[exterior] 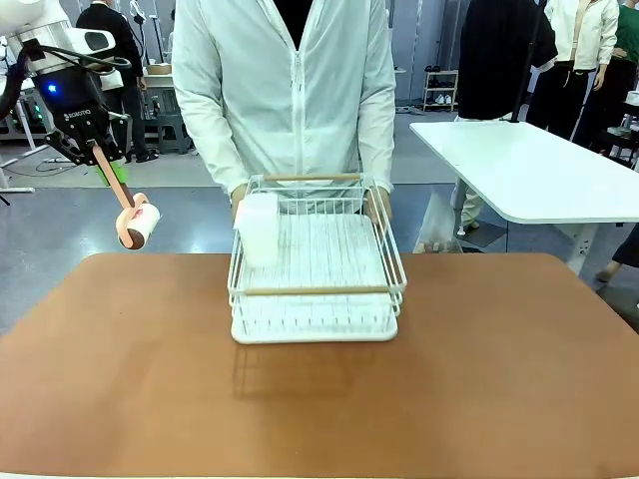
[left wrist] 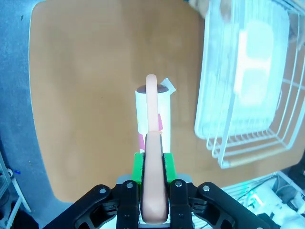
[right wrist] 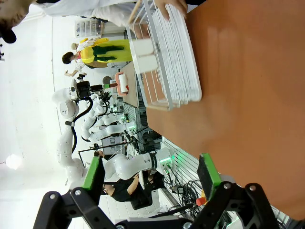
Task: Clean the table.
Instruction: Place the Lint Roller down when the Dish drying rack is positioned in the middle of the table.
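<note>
- Although the table shows no crumbs or stains that can be made out, its terracotta top looks not yet rolled. By my reading the cleaning has hardly begun.
- A person stands at the far edge. Their hands grip the two sides of a white wire dish rack, which sits at the middle of the far edge. Whether it rests on the top or is lifted just clear, I cannot tell.
- The rack probably has to leave the table before the ground beneath it can be cleaned, so that patch and the rest of the top remain to do.
- The left gripper is up in the air by the far left corner, clenched on the pink handle of a lint roller. The left wrist view shows the green pads pressed to either side of the handle, with the roller head well above the top and not touching it.
- The right gripper is spread wide and empty, hanging off the table's edge with the rack well apart from it.
- A white container stands inside the rack at its far left corner.
</note>
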Motion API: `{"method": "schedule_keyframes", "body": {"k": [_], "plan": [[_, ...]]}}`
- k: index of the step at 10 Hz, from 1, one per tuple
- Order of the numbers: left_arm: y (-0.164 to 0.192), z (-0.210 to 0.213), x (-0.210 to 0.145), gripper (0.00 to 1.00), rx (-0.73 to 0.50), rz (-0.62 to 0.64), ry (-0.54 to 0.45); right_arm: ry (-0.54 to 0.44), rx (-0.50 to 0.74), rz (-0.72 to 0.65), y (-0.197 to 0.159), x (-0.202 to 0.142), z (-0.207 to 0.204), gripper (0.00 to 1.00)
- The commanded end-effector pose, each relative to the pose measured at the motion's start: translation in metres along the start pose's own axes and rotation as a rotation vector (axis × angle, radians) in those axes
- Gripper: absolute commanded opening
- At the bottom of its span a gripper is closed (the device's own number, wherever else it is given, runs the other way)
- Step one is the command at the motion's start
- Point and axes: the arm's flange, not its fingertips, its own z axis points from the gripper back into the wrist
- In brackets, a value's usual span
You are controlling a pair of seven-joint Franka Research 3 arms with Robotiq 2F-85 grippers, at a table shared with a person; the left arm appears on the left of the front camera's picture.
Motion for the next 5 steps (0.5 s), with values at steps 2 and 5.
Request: {"method": "schedule_keyframes", "body": {"k": [2, 5], "plan": [[0.0017, 0.0022, -0.0013, 0.19, 0.012, -0.005, 0.004, 0.0, 0.003, 0.001, 0.0026, -0.0024, -0.0005, 1.0], [0.0017, 0.0022, -0.0013, 0.19, 0.012, -0.005, 0.004, 0.0, 0.003, 0.001, 0.0026, -0.0024, -0.0005, 1.0]]}}
